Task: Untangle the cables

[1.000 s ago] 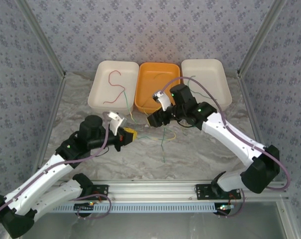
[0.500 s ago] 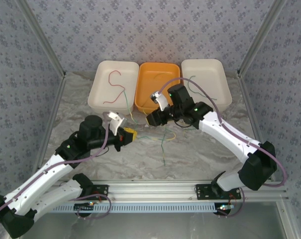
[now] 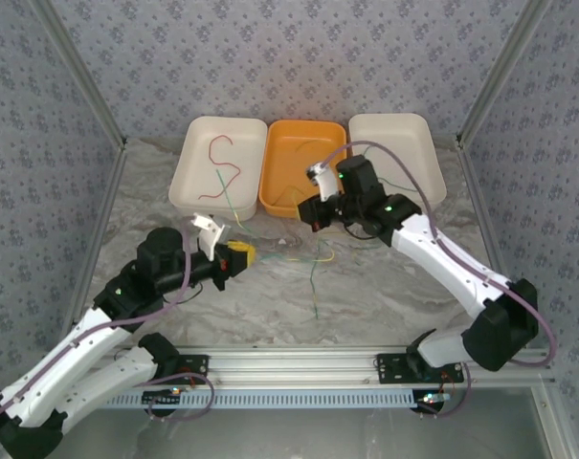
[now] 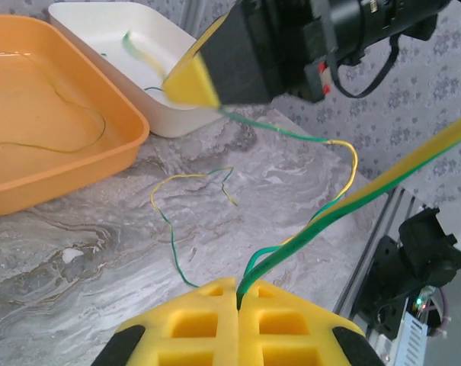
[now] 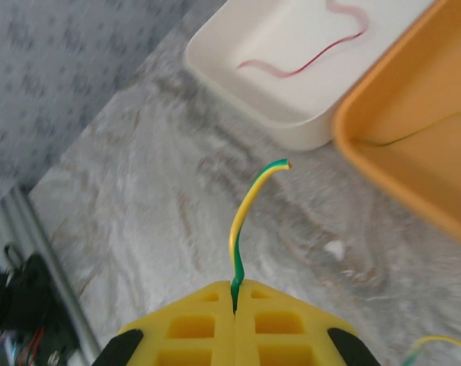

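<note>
Top view: I see left end effector (image 3: 236, 256) and right end effector (image 3: 313, 212) both closed over the desk (image 3: 385, 287); green-yellow cable (image 3: 314, 282) trails between them; red cable (image 3: 220, 164) lies in left white tray (image 3: 189, 134). Left wrist: pads clamped on green-yellow cable (image 4: 291, 245); loose strand (image 4: 186, 177) on desk near orange tray (image 4: 62, 164). Right wrist: pads pinching green-yellow cable (image 5: 240, 213), short end poking past them.

Two white trays (image 3: 195, 143), one orange tray (image 3: 294, 143), two grippers (image 3: 239, 253), at least four cables (image 5: 232, 232).
</note>
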`<move>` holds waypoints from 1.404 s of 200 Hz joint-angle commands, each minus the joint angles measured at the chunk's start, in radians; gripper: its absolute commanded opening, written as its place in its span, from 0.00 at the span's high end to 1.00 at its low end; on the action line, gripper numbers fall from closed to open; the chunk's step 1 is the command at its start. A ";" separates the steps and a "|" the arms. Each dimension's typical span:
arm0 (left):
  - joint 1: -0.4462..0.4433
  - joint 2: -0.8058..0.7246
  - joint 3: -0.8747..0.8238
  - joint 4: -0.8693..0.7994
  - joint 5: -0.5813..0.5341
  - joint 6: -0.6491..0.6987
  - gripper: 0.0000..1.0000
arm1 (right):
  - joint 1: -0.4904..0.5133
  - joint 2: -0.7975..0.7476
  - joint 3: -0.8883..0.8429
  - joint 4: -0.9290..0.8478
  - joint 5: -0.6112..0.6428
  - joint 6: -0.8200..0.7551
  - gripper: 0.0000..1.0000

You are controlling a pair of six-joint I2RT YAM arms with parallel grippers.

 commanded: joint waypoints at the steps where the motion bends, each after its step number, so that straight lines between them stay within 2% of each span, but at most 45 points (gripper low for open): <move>1: -0.004 -0.022 -0.029 0.027 -0.075 -0.050 1.00 | -0.065 -0.110 -0.020 0.079 0.133 0.105 1.00; 21: -0.005 -0.042 -0.073 0.060 -0.198 -0.139 1.00 | -0.161 -0.208 -0.102 0.171 0.188 0.235 1.00; 34: -0.004 -0.061 -0.129 0.122 -0.314 -0.278 1.00 | -0.228 -0.284 -0.177 0.272 0.218 0.347 1.00; 58: -0.017 -0.106 -0.313 0.375 -0.453 -0.590 1.00 | -0.282 -0.386 -0.313 0.497 0.251 0.542 1.00; 71: -0.053 -0.117 -0.396 0.516 -0.540 -0.700 1.00 | -0.275 -0.395 -0.303 0.493 0.270 0.577 1.00; 97: -0.149 -0.114 -0.375 0.495 -0.684 -0.718 1.00 | -0.249 -0.446 -0.314 0.490 0.373 0.587 1.00; 134: -0.167 -0.142 -0.375 0.506 -0.719 -0.741 1.00 | -0.229 -0.451 -0.294 0.431 0.400 0.591 1.00; 164: -0.158 -0.154 -0.289 0.505 -0.701 -0.593 1.00 | -0.173 -0.471 -0.333 0.331 0.431 0.596 1.00; 182: -0.115 -0.115 -0.192 0.460 -0.572 -0.454 1.00 | -0.166 -0.489 -0.357 0.267 0.417 0.572 1.00; 196: -0.060 -0.063 -0.094 0.343 -0.465 -0.374 1.00 | -0.167 -0.496 -0.332 0.172 0.415 0.522 1.00; 201: -0.040 -0.046 -0.070 0.316 -0.432 -0.348 1.00 | -0.169 -0.502 -0.318 0.146 0.410 0.502 0.93; 218: 0.004 -0.012 -0.031 0.323 -0.311 -0.276 1.00 | -0.170 -0.533 -0.282 0.067 0.400 0.448 0.58; 229: 0.016 0.015 0.000 0.326 -0.239 -0.214 1.00 | -0.170 -0.565 -0.266 0.016 0.412 0.435 0.49; 263: 0.018 0.147 0.172 0.166 -0.153 0.051 1.00 | -0.170 -0.707 -0.236 -0.105 0.491 0.412 0.47; 281: 0.021 0.221 0.247 0.082 -0.100 0.140 1.00 | -0.169 -0.753 -0.218 -0.106 0.475 0.354 0.56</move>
